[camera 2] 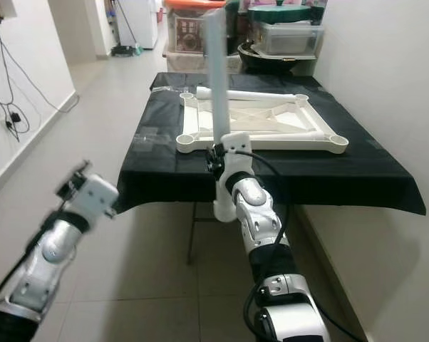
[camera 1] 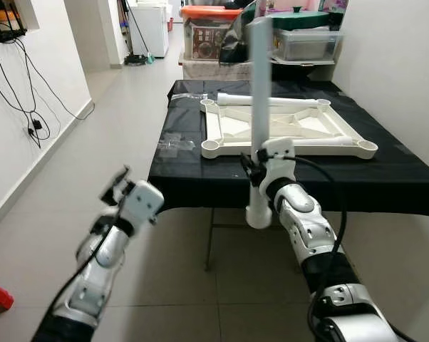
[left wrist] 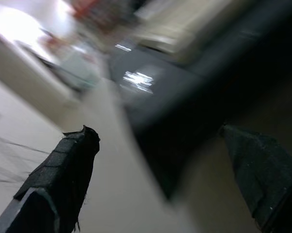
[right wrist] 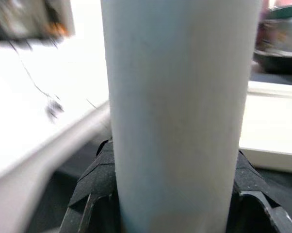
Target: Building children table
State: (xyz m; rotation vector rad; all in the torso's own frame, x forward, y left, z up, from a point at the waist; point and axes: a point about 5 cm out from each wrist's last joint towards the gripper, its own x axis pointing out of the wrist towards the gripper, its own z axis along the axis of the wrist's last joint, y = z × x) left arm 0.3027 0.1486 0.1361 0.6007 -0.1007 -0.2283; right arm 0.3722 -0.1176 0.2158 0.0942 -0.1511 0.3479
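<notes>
Right pincer [camera 1: 256, 165]: clamped around a table leg [camera 1: 260, 85], gripping it low on its length; in the right wrist view the black fingers [right wrist: 95, 182] sit on either side of the tube.
Table leg: a pale round tube, held upright in front of the worktop [camera 1: 182, 182], its flared lower end hanging below the near edge and its top rising past the far boxes.
Table top [camera 1: 286, 128]: white moulded plastic, lying upside down on the black-covered worktop, with a round socket at each corner; the near left socket [camera 1: 210, 148] is closest to the held leg.
Second leg [camera 1: 264, 100]: lies flat on the far side of the table top.
Left pincer [camera 1: 117, 187]: spread and carrying nothing, raised off to the left of the worktop, well apart from the parts.
Handling, leg: looks like light, stiff, hollow plastic with a smooth skin, so it may twist or slide in a loose pinch; a firm hold near the middle would likely give better control than one near an end.
Handling, table top: probably light enough to skate on the cloth when a leg is pushed in, so steadying its rim with the free arm seems wise.
Step in hand: judging by the pose, bringing the leg and the left pincer together.
Risk: the long tube could tip out of line with the socket.
</notes>
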